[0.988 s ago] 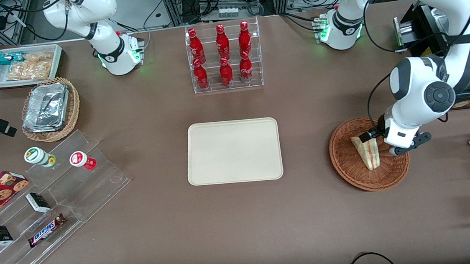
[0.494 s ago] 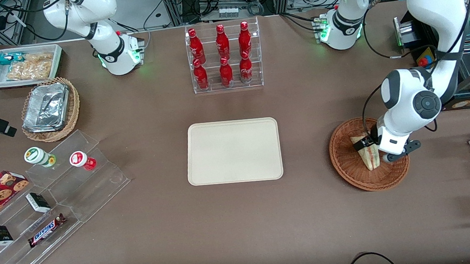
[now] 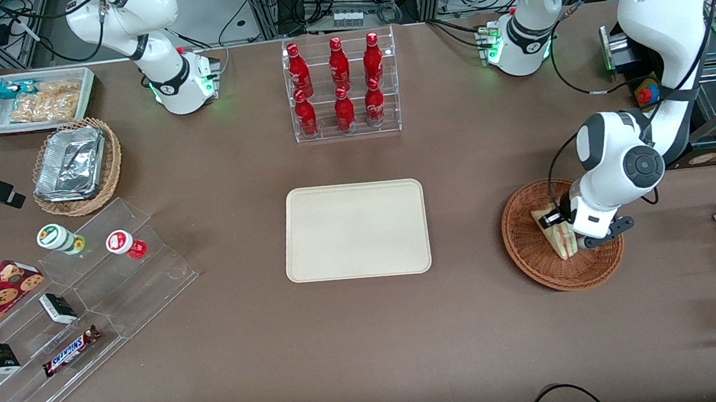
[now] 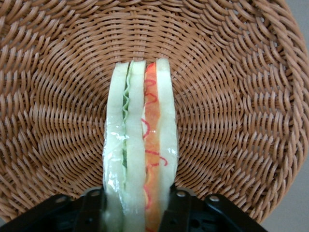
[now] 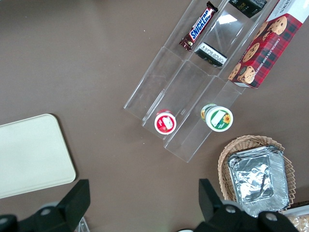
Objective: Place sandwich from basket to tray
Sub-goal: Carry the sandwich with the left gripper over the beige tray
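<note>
Wicker basket (image 4: 231,96) holds sandwich (image 4: 140,145), tool (image 4: 137,208) pinching its end, fingertips cut off.

One sandwich (image 4: 141,150) stands on edge between the gripper (image 4: 137,209) fingers, which press its two sides; one basket (image 3: 532,261) lies under the jaws; one tray (image 3: 355,230) lies well apart from them; six red bottles (image 3: 339,84) in one rack; two small jars (image 3: 89,240); one chocolate bar (image 3: 71,351).

The arm hides part of the sandwich (image 3: 556,234), and the tool (image 4: 136,209) is cut off.
</note>
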Robot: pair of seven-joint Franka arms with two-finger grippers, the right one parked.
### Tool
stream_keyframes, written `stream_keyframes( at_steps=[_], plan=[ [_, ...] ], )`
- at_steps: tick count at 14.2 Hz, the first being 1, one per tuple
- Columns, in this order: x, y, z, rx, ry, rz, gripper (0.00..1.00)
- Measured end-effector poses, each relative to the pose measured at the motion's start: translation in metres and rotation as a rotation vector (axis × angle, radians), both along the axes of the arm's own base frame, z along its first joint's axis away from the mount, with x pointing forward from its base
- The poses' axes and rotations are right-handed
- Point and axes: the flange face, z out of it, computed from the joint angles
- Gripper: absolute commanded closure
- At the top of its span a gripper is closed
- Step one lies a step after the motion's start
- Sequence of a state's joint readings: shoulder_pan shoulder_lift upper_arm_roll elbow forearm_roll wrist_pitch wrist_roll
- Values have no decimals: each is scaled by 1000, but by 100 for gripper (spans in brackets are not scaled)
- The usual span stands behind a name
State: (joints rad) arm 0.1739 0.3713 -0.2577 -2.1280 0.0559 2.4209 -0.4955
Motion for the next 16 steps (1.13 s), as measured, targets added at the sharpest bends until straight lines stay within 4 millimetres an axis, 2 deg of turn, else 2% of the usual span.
stream_keyframes(
  at_steps=[2, 3, 4, 6, 7, 8, 9, 11, 14, 16],
  plan=[
    [4, -8, 12, 1, 10, -18, 85],
    [8, -23, 28, 3, 29, -47, 85],
    [12, -48, 49, 9, 50, -92, 85],
    [13, -122, 101, 30, 85, -193, 85],
    [7, -165, 123, 37, 85, -243, 85],
    [-4, -205, 136, 41, 77, -290, 85],
    [-17, -244, 141, 41, 70, -333, 85],
    [-42, -308, 132, 37, 76, -399, 85],
    [-58, -387, 103, 16, 92, -420, 84],
    [-61, -429, 83, -3, 98, -407, 84]
  ],
)
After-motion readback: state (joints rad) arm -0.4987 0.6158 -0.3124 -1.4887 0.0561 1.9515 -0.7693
